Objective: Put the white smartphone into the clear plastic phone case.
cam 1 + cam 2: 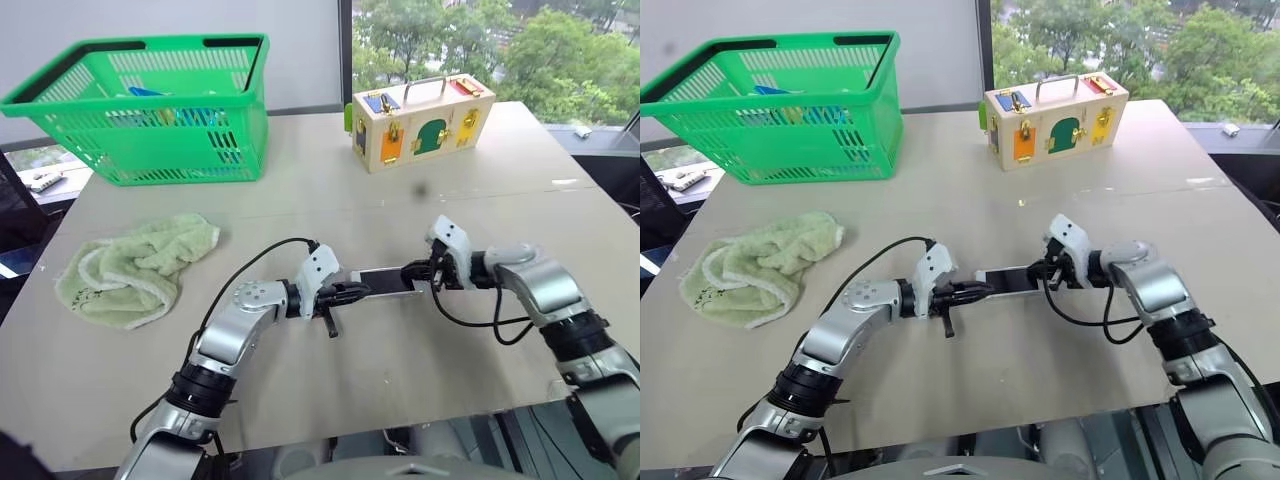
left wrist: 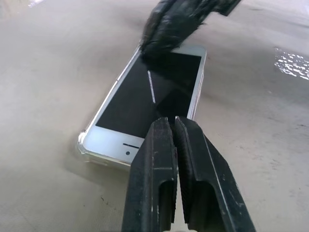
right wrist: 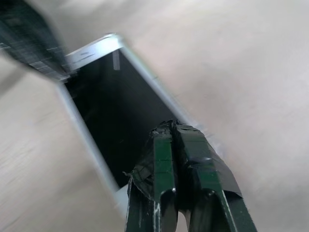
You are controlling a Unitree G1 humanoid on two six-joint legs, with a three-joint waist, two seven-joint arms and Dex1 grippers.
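Two closed grippers, left [image 1: 352, 291] and right [image 1: 412, 274], pressing on opposite ends of the white smartphone [image 1: 385, 282]. Lying between them (long axis nine to three o'clock), seemingly seated in the clear case [image 2: 83, 151].

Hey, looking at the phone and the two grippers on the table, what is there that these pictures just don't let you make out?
- Whether the white phone is fully seated in the clear case: in the left wrist view, shut fingers cover its near edge.
- Its far end in the right wrist view: blurred, with the left gripper across it.
- What lies in the green basket: the mesh wall hides most of it in the eye views.
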